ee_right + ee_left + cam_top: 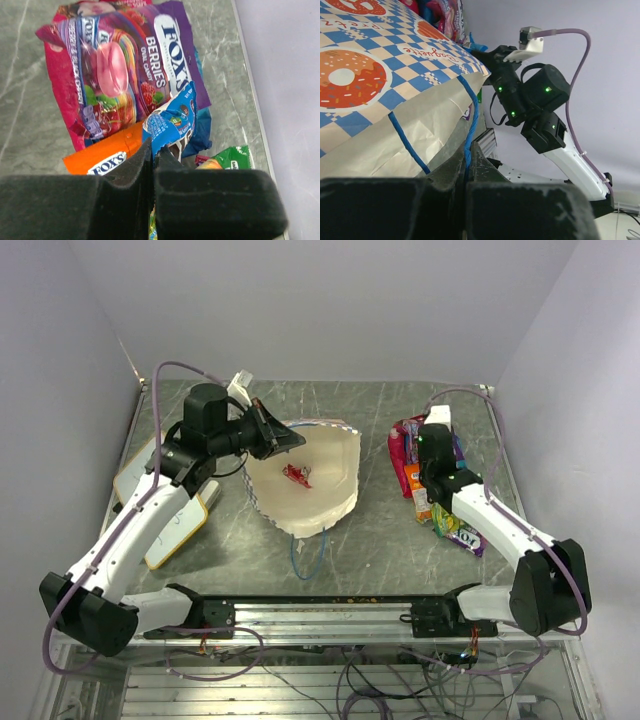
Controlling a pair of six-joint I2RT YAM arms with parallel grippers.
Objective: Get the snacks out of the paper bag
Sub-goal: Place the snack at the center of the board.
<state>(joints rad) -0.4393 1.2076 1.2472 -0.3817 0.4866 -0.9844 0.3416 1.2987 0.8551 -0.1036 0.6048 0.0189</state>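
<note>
Currently the cream-tan paper bag with a blue-and-white checkered band sits in the middle of the grey marbled table, its mouth wide open toward the overhead camera. The left gripper is at the bag's upper-left rim. Its fingers are pressed together on the paper edge, and the thin blue cord handle runs down into the pinch. Inside the bag, on the pale inner wall, lies one small red crinkly packet.

To the right of the bag and apart from it, a heap of glossy snack packets rests on the table. It holds a purple packet lettered "FOX'S BERRIES", a pink-red packet lying partly under it, an orange packet and a green packet. The right gripper hangs over this heap with its fingers closed tight on the lower edge of a small blue packet, which stands up from the fingertips.

To the left of the bag, partly under the left arm, lies a yellow-edged whiteboard.
</note>
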